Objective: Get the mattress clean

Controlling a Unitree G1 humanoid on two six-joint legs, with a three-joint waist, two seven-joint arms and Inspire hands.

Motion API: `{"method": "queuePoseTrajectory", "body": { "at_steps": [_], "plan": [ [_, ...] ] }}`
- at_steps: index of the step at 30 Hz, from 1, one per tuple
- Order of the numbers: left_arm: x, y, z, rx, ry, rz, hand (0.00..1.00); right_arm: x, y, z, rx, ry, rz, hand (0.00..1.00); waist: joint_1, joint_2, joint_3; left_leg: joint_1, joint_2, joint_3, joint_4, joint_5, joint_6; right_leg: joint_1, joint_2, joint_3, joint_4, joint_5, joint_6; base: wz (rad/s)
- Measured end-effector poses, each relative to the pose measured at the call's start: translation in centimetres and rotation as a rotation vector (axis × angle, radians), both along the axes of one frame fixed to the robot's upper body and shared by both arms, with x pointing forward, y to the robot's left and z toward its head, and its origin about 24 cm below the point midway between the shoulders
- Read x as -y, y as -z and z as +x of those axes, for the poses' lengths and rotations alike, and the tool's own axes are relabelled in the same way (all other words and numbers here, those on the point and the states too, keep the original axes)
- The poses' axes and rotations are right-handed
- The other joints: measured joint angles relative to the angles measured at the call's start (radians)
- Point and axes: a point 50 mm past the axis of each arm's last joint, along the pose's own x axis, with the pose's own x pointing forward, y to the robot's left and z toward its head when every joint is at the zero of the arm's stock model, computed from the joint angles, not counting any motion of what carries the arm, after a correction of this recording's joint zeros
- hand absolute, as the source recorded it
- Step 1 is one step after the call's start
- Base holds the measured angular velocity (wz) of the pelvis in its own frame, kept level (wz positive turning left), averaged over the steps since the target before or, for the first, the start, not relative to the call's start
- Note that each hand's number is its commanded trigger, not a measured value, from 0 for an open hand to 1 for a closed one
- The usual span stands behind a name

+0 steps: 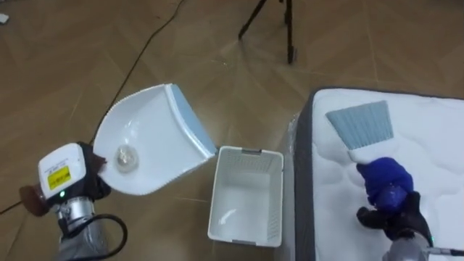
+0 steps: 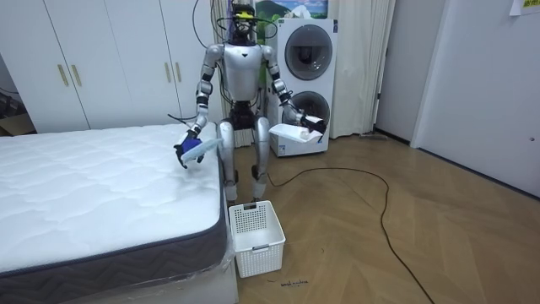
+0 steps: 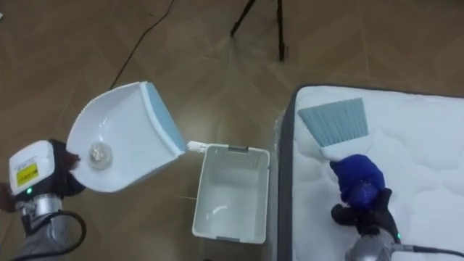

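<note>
1. Dustpan is gripped by left hand over the floor, with a crumpled scrap lying deep inside it.
2. Pan mouth faces right; basket sits just right and nearer, below the lip, with a small white thing between.
3. Right hand is closed round brush over bed, bristles pointing far.
</note>
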Motion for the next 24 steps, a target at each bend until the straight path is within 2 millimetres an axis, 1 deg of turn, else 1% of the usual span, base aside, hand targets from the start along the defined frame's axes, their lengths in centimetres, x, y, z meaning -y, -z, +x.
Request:
{"method": "queuePoseTrajectory", "body": {
  "at_steps": [1,2,3,4,5,6,7,8,9,10,11,12,14,15,16,17,18,20,22,23,24],
  "plan": [
    [-0.3,-0.6,0.5,0.008,0.025,0.032,1.00,0.1,-0.1,0.1,0.002,0.000,-0.005,0.00,0.000,0.009,0.0057,-0.017,-0.002,0.000,0.016,-0.005,0.003,-0.019,0.000,0.008,0.019,-0.004,0.002,-0.03],
    [-0.4,-0.9,0.8,0.012,0.038,0.046,1.00,0.3,-0.1,0.0,0.000,0.000,-0.009,0.00,0.000,0.013,0.0077,-0.025,-0.004,0.000,0.023,-0.008,0.003,-0.030,0.000,0.013,0.032,-0.006,0.003,0.00],
    [-0.6,-1.3,1.1,0.020,0.053,0.069,1.00,0.6,-0.1,-0.1,-0.007,0.002,-0.020,0.00,-0.004,0.021,0.0114,-0.037,-0.012,0.000,0.032,-0.009,0.004,-0.053,-0.004,0.021,0.058,-0.013,0.006,0.06],
    [-0.8,-1.8,1.5,0.029,0.065,0.092,1.00,1.1,-0.1,-0.4,-0.019,0.005,-0.036,0.00,-0.012,0.034,0.0169,-0.049,-0.020,0.000,0.043,-0.010,0.006,-0.080,-0.014,0.024,0.087,-0.020,0.008,0.06],
    [-0.9,-2.3,2.0,0.035,0.077,0.119,1.00,1.6,0.1,-0.8,-0.043,0.009,-0.053,0.00,-0.012,0.043,0.0202,-0.063,-0.025,0.004,0.055,-0.014,0.010,-0.107,-0.017,0.044,0.115,-0.026,0.013,0.05],
    [-1.1,-2.6,2.2,0.036,0.083,0.134,1.00,1.8,0.3,-1.0,-0.060,0.010,-0.061,0.00,-0.013,0.046,0.0196,-0.069,-0.029,0.005,0.058,-0.014,0.011,-0.118,-0.020,0.046,0.130,-0.031,0.014,0.00],
    [-1.4,-3.0,2.6,0.034,0.090,0.166,1.00,2.0,0.4,-1.1,-0.077,0.013,-0.071,0.00,-0.020,0.059,0.0194,-0.081,-0.036,0.007,0.064,-0.013,0.011,-0.131,-0.031,0.046,0.148,-0.037,0.012,0.00],
    [-1.8,-3.3,2.8,0.021,0.105,0.205,1.00,2.0,0.2,-0.8,-0.058,0.004,-0.079,0.00,-0.033,0.075,0.0193,-0.091,-0.036,0.011,0.071,-0.013,0.011,-0.137,-0.035,0.044,0.159,-0.038,0.012,0.00],
    [-2.2,-3.5,2.8,0.016,0.111,0.226,1.00,2.0,0.1,-0.6,-0.048,0.000,-0.081,0.00,-0.044,0.080,0.0212,-0.094,-0.036,0.016,0.071,-0.013,0.012,-0.142,-0.043,0.041,0.168,-0.041,0.012,0.00],
    [-2.6,-3.8,2.9,-0.001,0.130,0.268,1.00,2.0,-0.1,-0.3,-0.036,-0.006,-0.084,0.00,-0.065,0.085,0.0194,-0.098,-0.043,0.022,0.074,-0.013,0.013,-0.153,-0.054,0.042,0.186,-0.051,0.015,0.09],
    [-2.8,-4.3,3.2,-0.005,0.154,0.312,1.00,2.0,-0.4,-0.1,-0.027,-0.016,-0.094,0.00,-0.082,0.089,0.0196,-0.101,-0.054,0.023,0.076,-0.013,0.013,-0.161,-0.065,0.043,0.204,-0.064,0.014,0.11],
    [-2.7,-4.6,3.5,-0.005,0.170,0.335,1.00,2.2,-0.5,0.0,-0.022,-0.024,-0.103,0.00,-0.088,0.095,0.0195,-0.104,-0.055,0.024,0.078,-0.013,0.013,-0.165,-0.067,0.044,0.209,-0.067,0.014,0.08],
    [-2.0,-5.2,4.5,-0.020,0.229,0.406,1.00,2.6,-0.9,0.3,-0.012,-0.050,-0.133,0.00,-0.100,0.126,0.0202,-0.106,-0.055,0.031,0.078,-0.013,0.013,-0.172,-0.071,0.045,0.218,-0.067,0.014,-0.04],
    [-1.8,-5.2,4.7,-0.027,0.241,0.417,1.00,2.6,-1.0,0.4,-0.008,-0.053,-0.136,0.00,-0.101,0.134,0.0196,-0.105,-0.053,0.036,0.077,-0.013,0.013,-0.173,-0.071,0.046,0.218,-0.067,0.014,-0.18],
    [-1.5,-5.4,5.0,-0.034,0.256,0.431,1.00,2.6,-1.3,0.7,0.007,-0.062,-0.144,0.00,-0.107,0.148,0.0199,-0.105,-0.053,0.042,0.076,-0.013,0.013,-0.177,-0.073,0.045,0.220,-0.068,0.014,-0.18],
    [-1.4,-5.5,5.1,-0.038,0.263,0.437,1.00,2.6,-1.5,0.8,0.016,-0.068,-0.148,0.00,-0.112,0.153,0.0198,-0.105,-0.053,0.046,0.075,-0.013,0.012,-0.179,-0.074,0.047,0.222,-0.069,0.013,-0.21],
    [-1.4,-5.5,5.2,-0.044,0.269,0.450,1.00,2.5,-1.8,1.2,0.031,-0.086,-0.156,0.00,-0.124,0.161,0.0195,-0.105,-0.054,0.057,0.072,-0.014,0.011,-0.188,-0.076,0.057,0.231,-0.071,0.012,-0.21],
    [-1.4,-5.8,5.6,-0.063,0.282,0.474,1.00,2.1,-2.2,1.8,0.060,-0.120,-0.162,0.00,-0.136,0.166,0.0193,-0.110,-0.053,0.085,0.074,-0.016,0.008,-0.209,-0.082,0.077,0.257,-0.083,0.007,-0.23],
    [-1.4,-6.0,5.7,-0.073,0.281,0.474,1.00,1.8,-2.6,2.2,0.084,-0.138,-0.164,0.00,-0.152,0.177,0.0185,-0.118,-0.053,0.096,0.077,-0.017,0.008,-0.221,-0.082,0.083,0.265,-0.091,0.002,-0.11],
    [-1.5,-6.0,5.8,-0.083,0.286,0.485,1.00,1.6,-2.8,2.5,0.096,-0.147,-0.164,0.00,-0.154,0.178,0.0182,-0.118,-0.053,0.108,0.079,-0.018,0.007,-0.229,-0.081,0.098,0.274,-0.096,0.001,-0.12],
    [-1.4,-6.0,5.8,-0.090,0.292,0.494,1.00,1.6,-2.9,2.6,0.099,-0.151,-0.167,0.00,-0.157,0.184,0.0183,-0.119,-0.053,0.111,0.083,-0.020,0.007,-0.230,-0.078,0.100,0.274,-0.100,0.000,-0.10]
  ]
}}
